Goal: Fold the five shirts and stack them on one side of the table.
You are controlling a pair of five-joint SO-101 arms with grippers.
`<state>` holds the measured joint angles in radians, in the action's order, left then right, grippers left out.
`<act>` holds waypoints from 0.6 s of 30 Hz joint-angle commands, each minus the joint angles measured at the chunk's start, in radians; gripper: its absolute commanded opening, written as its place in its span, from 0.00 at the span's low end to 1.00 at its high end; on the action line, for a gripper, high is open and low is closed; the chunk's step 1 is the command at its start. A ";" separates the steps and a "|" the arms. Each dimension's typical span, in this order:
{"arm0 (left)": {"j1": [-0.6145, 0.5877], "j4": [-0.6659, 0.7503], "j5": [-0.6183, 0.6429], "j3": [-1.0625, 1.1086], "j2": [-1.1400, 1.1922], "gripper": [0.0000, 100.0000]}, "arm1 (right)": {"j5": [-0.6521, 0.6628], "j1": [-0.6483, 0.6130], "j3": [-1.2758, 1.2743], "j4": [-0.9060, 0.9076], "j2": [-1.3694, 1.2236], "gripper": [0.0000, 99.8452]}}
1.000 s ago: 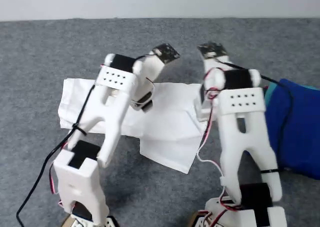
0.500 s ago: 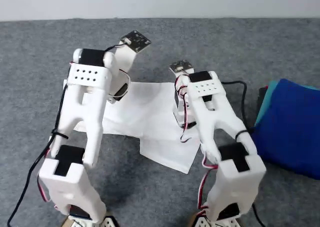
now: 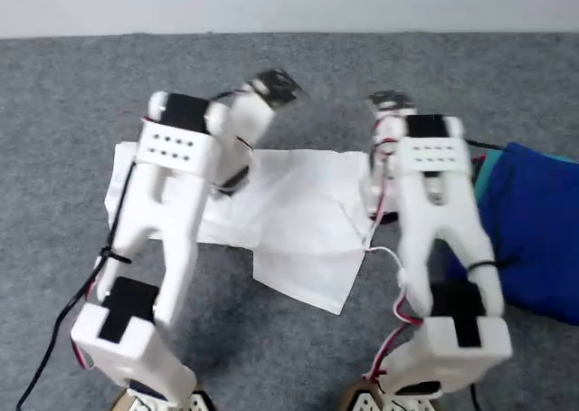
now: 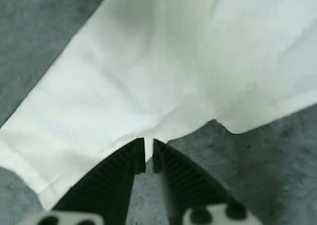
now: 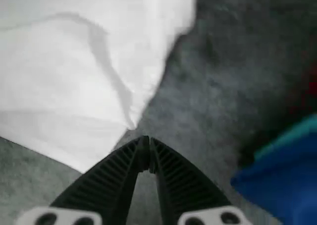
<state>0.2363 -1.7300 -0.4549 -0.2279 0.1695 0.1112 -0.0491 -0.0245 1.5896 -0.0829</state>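
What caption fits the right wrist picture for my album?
Shut right gripper over the grey table, white shirt beside it, blue stack nearby.

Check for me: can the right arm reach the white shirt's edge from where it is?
Probably yes. The right gripper hangs just off the white shirt, over the grey table, with nothing between them. Its jaws are shut, so it would have to open first.

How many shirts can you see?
4: a white shirt spread in the middle, a blue shirt folded on the right, and a teal and a red shirt under it. Others may hide beneath.
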 commanded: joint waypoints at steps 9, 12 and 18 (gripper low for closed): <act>0.400 0.084 -0.015 0.285 -0.074 0.18 | -0.003 0.206 0.046 0.180 0.162 0.01; 0.442 0.166 -0.014 0.364 -0.074 0.21 | 0.005 0.234 0.046 0.180 0.165 0.01; 0.448 0.296 -0.012 0.458 -0.061 0.22 | 0.057 0.239 0.046 0.180 0.189 0.01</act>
<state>0.6751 -1.4876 -0.4626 0.2217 0.1481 0.1511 0.1780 -0.0245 1.7446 0.0276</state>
